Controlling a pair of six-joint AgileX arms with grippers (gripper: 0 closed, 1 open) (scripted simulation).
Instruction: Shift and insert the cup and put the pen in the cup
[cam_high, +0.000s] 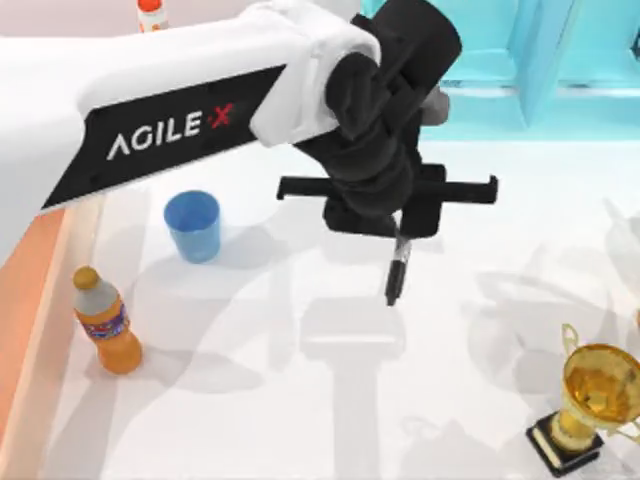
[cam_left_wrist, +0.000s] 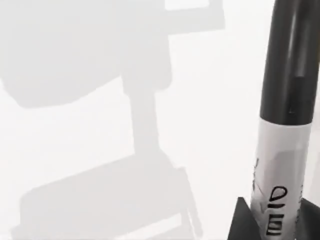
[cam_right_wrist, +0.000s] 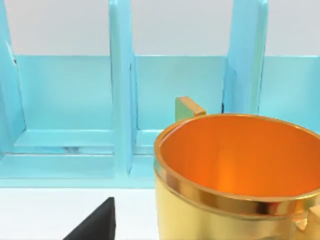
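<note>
Top view: left gripper (cam_high: 398, 238) holds the pen (cam_high: 397, 272) above the counter (cam_high: 300, 400), right of the upright cup (cam_high: 193, 226).

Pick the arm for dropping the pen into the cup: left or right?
Left. The left gripper already holds the pen hanging over the table, and the blue cup stands upright toward the top view's left, a short carry away. The right arm sits by the gold trophy, far from both.

Materials & finish
Trophy (cam_right_wrist: 235, 175): glossy gold metal; cup (cam_high: 193, 226): smooth matt blue plastic; surface (cam_high: 300, 400): smooth white w/ slight sheen.
</note>
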